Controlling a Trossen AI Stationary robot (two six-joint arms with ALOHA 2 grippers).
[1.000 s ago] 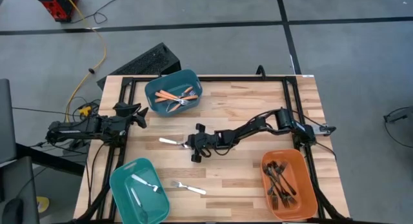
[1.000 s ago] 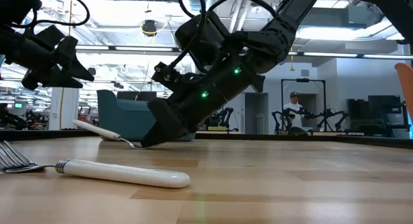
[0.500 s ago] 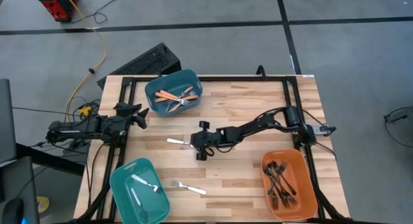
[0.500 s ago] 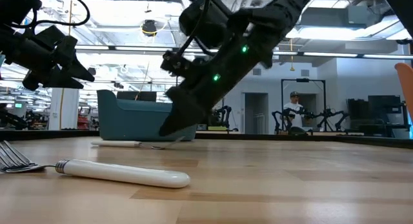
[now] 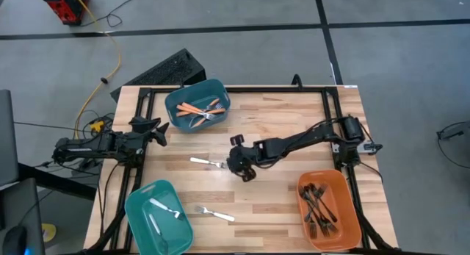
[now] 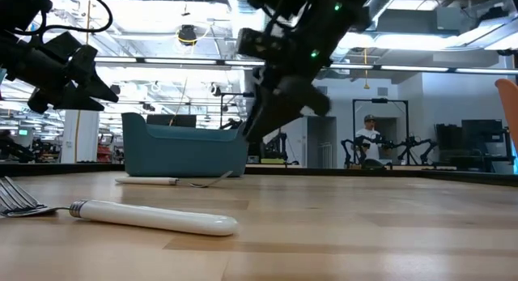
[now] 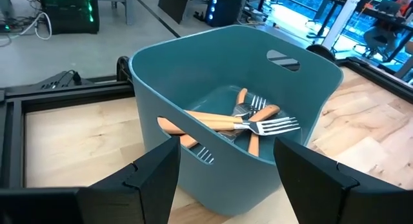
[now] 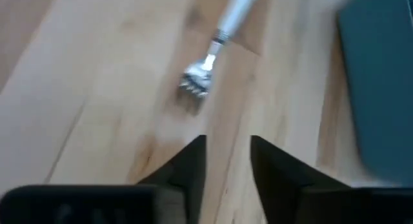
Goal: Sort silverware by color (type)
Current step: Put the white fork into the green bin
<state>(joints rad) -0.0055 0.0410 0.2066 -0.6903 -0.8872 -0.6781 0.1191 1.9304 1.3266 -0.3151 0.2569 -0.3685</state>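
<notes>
A white-handled fork (image 5: 205,162) lies flat on the wood at mid-table, also in the right wrist view as the fork (image 8: 213,53). My right gripper (image 5: 236,164) hangs just right of its tines, raised off the table, open and holding nothing (image 8: 227,166). A second white fork (image 5: 214,213) lies near the front edge. My left gripper (image 5: 158,131) waits open at the table's left edge, facing the far teal bin (image 7: 213,75) that holds orange-handled forks (image 7: 226,121).
A second teal bin (image 5: 139,203) at the near left holds white forks. An orange bin (image 5: 345,211) at the near right holds black forks. Black frame rails (image 5: 334,123) run along the table's sides. Bare wood lies between the bins.
My right gripper, tipped down on the mid-table fork's tine end with the handle raised, dragged it slightly toward the right edge. The fork came to lie flat. The gripper has let go, risen and drawn back toward the right edge.
</notes>
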